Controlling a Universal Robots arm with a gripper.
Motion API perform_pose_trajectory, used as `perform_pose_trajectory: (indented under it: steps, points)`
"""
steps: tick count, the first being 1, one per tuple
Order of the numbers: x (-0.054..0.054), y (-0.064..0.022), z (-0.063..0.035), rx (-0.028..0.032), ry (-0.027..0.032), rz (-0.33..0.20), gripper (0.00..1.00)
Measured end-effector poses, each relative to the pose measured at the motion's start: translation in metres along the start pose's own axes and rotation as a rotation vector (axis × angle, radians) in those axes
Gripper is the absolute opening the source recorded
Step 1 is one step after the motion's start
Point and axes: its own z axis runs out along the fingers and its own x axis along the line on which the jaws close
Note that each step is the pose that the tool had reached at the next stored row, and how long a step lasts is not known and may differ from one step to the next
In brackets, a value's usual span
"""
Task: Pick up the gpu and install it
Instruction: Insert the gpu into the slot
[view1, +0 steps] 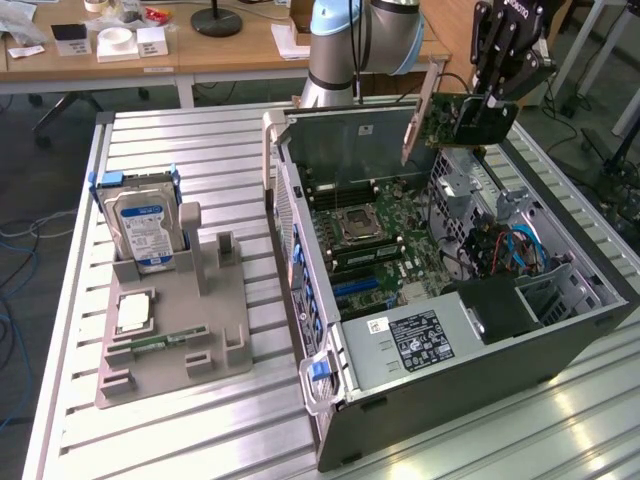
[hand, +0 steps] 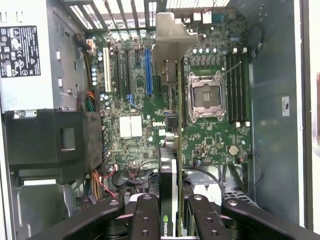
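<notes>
The gpu (view1: 440, 117), a green card with a silver end bracket, hangs in the air over the far end of the open computer case (view1: 470, 370). My gripper (view1: 482, 120) is shut on its black-faced end from above. In the wrist view the gpu (hand: 169, 165) appears edge-on between my black fingers (hand: 145, 220), its silver bracket (hand: 172, 37) pointing away from the gripper. Below it lies the green motherboard (hand: 215, 140) with its blue and white expansion slots (hand: 148, 70). The card is clear of the board and touches no slot.
A grey fixture tray (view1: 175, 330) on the slatted table at the exterior view's left holds a hard drive (view1: 140, 228), a processor chip (view1: 133, 312) and a memory stick (view1: 150, 343). Inside the case are the power supply (view1: 415, 340), a drive cage (view1: 465, 185) and loose cables (view1: 500, 250).
</notes>
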Motion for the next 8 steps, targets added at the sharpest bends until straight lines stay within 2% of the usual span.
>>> perform_pose_trajectory:
  steps: [2, 3, 8]
  points:
    - [0.0001, 0.0009, 0.0009, 0.0117, -0.0008, -0.003, 0.27]
    - [0.0002, 0.0015, 0.0014, 0.0146, -0.0009, -0.005, 0.27]
    - [0.0005, 0.0049, 0.0053, 0.0153, -0.0008, -0.008, 0.27]
